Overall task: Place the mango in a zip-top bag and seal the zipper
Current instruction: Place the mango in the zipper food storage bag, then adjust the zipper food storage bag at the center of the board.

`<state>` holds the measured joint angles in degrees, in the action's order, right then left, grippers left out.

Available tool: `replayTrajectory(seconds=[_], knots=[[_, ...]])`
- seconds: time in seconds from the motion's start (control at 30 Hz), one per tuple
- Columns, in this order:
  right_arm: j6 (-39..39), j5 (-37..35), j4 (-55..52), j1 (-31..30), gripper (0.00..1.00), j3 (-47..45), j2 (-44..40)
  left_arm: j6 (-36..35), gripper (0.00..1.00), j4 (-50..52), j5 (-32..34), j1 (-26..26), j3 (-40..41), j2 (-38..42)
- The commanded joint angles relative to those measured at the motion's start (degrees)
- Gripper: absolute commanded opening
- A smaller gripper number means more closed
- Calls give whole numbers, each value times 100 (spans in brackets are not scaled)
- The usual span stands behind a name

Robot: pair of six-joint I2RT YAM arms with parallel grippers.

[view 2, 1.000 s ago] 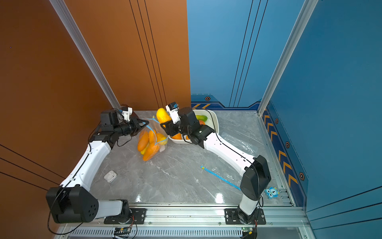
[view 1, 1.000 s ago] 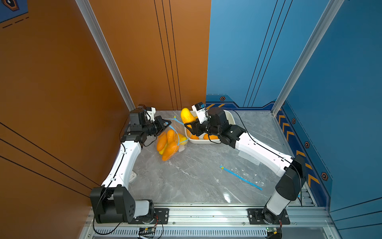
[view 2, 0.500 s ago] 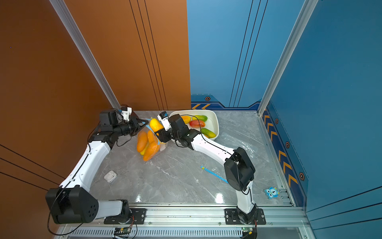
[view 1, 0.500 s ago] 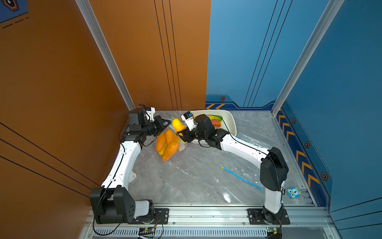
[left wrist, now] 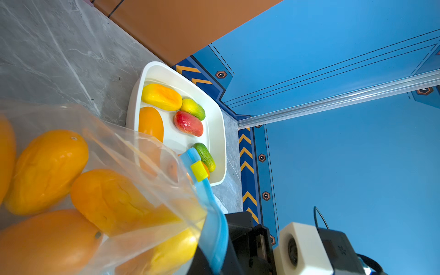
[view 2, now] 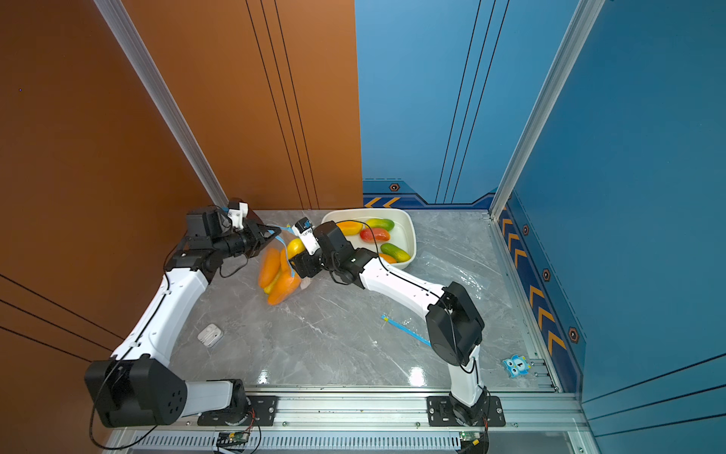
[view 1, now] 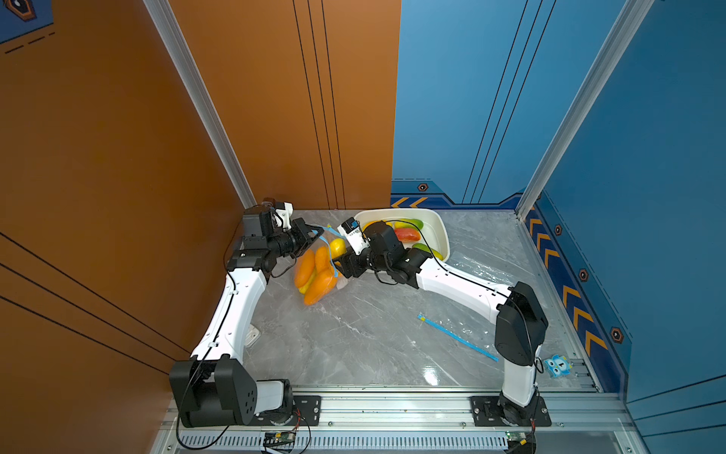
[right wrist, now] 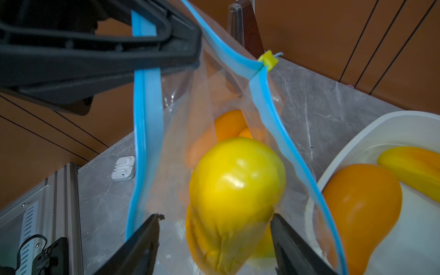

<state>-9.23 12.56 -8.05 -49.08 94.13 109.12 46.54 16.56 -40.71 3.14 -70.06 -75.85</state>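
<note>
Fingers (right wrist: 142,242) of the right gripper (view 1: 342,269) stand spread beside the smooth yellow mango (right wrist: 235,185), which sits in the mouth of the clear plastic zip-top bag (left wrist: 133,147); the left gripper (view 1: 312,235) pinches the bag's blue zipper strip (right wrist: 145,114), holding it open. Insertion looks nearly done. Next, the right arm (view 1: 451,283), stretched low across the grey marble table (view 1: 373,346) toward the bag, should withdraw cleanly, then reach the small yellow slider (right wrist: 268,60) to seal.
</note>
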Motion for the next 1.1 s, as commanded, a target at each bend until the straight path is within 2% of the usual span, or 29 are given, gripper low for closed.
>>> replayTrajectory(seconds=[0.0,0.1,0.17,0.23,0.33,0.43,0.5,0.57,0.63,0.73,0.87,0.97,1.07], knots=[[-270,-484,-163,76,76,-191,-669,43,0,-89,-131,64,-308,7],[-1051,-779,239,157,83,-789,-1127,48,0,-90,-80,70,-357,59],[-1401,-711,465,108,85,-1050,-1321,56,0,-91,-36,49,-402,105],[-1761,-804,414,75,86,-1085,-1367,65,0,-91,-6,14,-404,161],[-2288,-582,500,-12,89,-1134,-1238,126,0,-91,173,3,-307,314],[-1896,-715,190,-324,94,-888,-1012,224,0,-100,550,-10,-139,537],[-1423,-1400,-416,-547,96,-565,-826,291,0,-100,716,-15,-43,665],[-1261,-1844,-756,-604,96,-321,-631,320,0,-101,737,-27,30,766],[-1171,-1918,-816,-616,89,-154,-497,337,0,-104,762,-33,122,856],[-922,-2280,-1023,-681,71,411,-115,329,0,-104,786,-61,254,966],[-816,-2478,-1238,-696,67,1074,244,297,0,-103,739,-71,428,1054],[-812,-2354,-1313,-666,54,1396,439,276,0,-100,729,-59,513,1107],[-815,-2216,-1544,-643,34,1674,633,267,0,-100,696,-42,521,1122]])
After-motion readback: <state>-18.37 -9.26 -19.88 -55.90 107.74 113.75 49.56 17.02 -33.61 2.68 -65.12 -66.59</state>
